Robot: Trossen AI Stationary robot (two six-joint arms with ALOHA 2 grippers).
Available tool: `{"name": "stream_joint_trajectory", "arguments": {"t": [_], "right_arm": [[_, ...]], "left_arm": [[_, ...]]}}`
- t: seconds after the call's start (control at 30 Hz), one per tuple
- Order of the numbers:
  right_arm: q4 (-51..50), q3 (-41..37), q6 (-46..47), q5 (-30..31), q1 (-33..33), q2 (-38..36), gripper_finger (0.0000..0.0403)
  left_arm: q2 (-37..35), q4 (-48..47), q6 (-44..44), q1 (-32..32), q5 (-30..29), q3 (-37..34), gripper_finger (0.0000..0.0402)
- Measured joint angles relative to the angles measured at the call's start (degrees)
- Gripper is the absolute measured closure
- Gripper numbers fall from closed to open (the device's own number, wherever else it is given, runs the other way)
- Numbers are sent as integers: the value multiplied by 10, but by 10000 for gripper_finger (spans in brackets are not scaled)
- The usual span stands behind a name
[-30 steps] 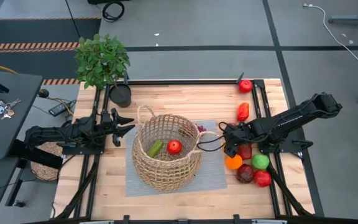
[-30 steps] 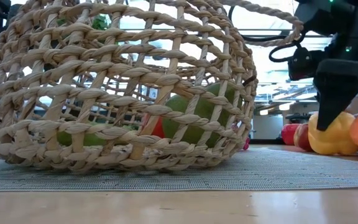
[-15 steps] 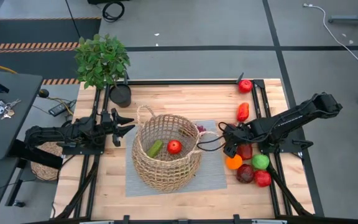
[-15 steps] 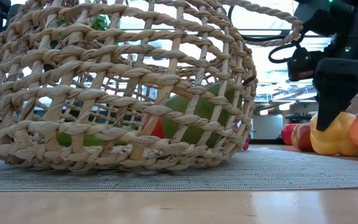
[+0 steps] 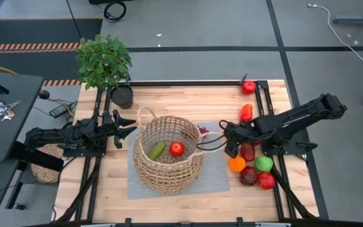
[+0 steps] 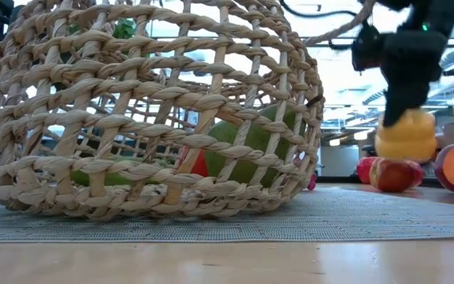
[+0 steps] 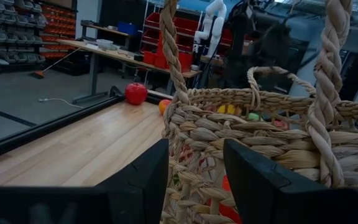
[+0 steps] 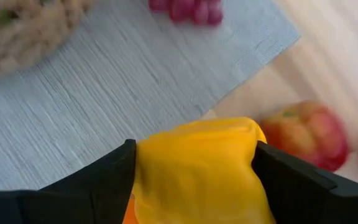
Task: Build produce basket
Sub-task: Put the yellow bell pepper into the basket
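on the far left of the desk (image 5: 169,98) a potted plant (image 5: 104,60) stands. the left tool (image 5: 129,125) waits just left of the basket (image 5: 167,153), fingers part open and empty. the basket sits on a grey mat (image 5: 216,173) holding a green piece (image 5: 157,150) and a red one (image 5: 177,148). right of it, the right tool (image 6: 400,118) is clamped around a yellow pepper (image 6: 405,136), raised off the desk above the produce pile (image 5: 255,169).

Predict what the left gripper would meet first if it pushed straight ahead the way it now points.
Most likely the basket: the left gripper points at its near wall, nothing showing between them.
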Motion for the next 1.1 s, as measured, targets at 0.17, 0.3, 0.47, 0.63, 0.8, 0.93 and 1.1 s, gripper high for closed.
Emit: {"name": "stream_joint_trajectory", "arguments": {"t": [0.17, 0.3, 0.47, 0.63, 0.8, 0.93, 1.1], "right_arm": [[-47, 78, -23, 22, 0, 0, 97], [-94, 139, -40, 42, 0, 0, 97], [-175, 208, -44, 97, 0, 0, 97], [-209, 268, -62, 225, 0, -1, 97], [-123, 303, -120, 307, 0, -1, 97], [15, 305, -211, 299, 0, 1, 97], [175, 305, -301, 297, 0, 5, 97]], "left_arm": [[0, 0, 0, 0, 0, 0, 241], [0, 0, 0, 0, 0, 0, 241], [0, 0, 0, 0, 0, 0, 241], [0, 0, 0, 0, 0, 0, 241], [0, 0, 0, 0, 0, 0, 241], [0, 0, 0, 0, 0, 0, 241], [0, 0, 0, 0, 0, 0, 241]]}}
